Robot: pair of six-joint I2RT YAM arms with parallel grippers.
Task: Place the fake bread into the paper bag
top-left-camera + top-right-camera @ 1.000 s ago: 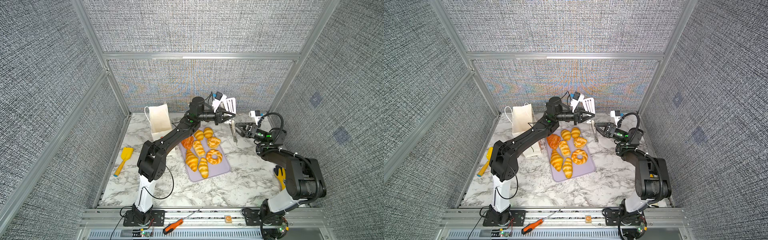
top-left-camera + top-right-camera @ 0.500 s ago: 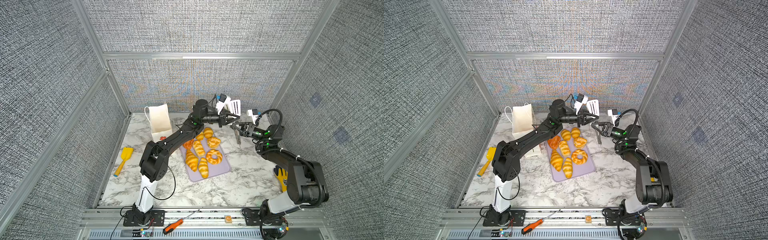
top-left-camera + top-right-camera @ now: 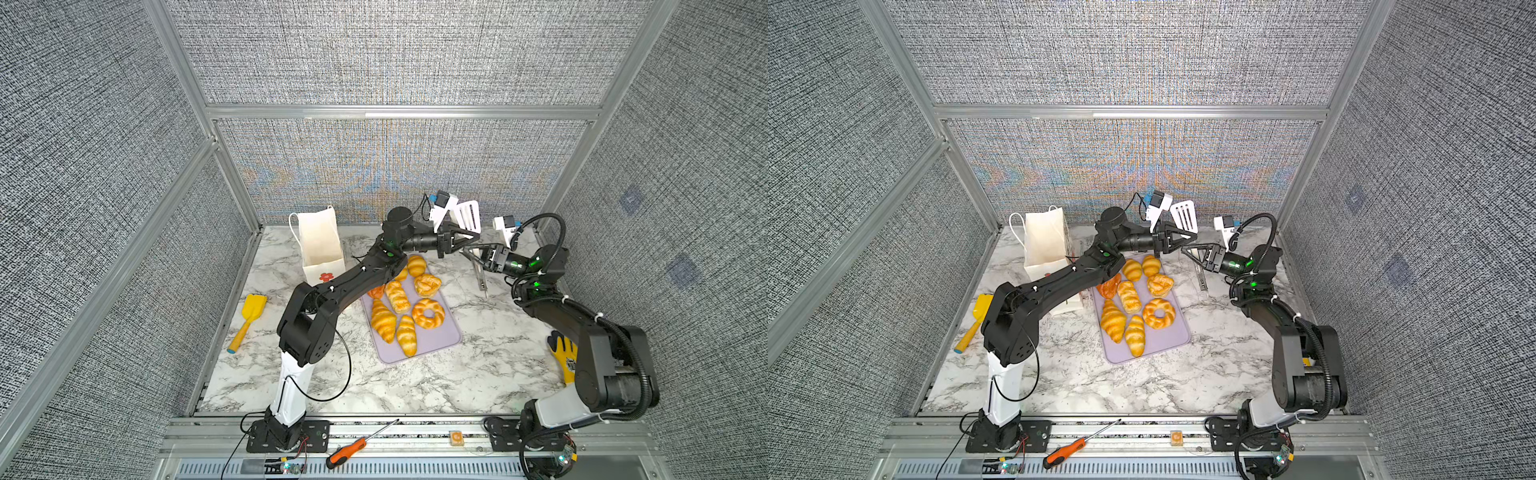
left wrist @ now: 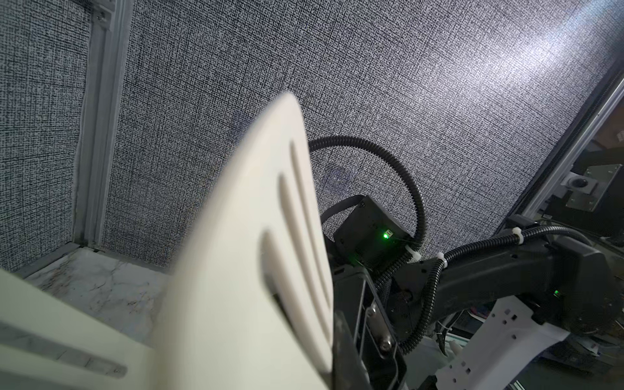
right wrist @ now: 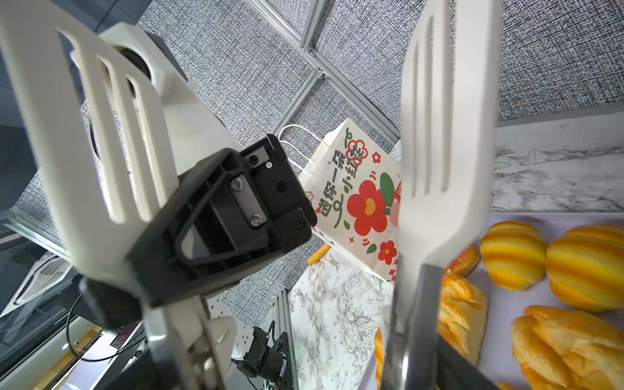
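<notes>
Since a second ago, the left gripper (image 3: 464, 240) has held the tongs (image 3: 471, 214) close to the right gripper (image 3: 478, 254). I judge this a handover, so the right arm can work them.

In both top views the bread (image 3: 399, 297) lies on its tray (image 3: 436, 345), below the tongs and apart from them. The bag (image 3: 318, 241) stands upright beside the tray.

Left wrist: a blurred blade shows, with the right arm behind it.

Right wrist: the left gripper is clenched on one blade. Whether the right gripper grips the steel arms, I cannot tell.
</notes>
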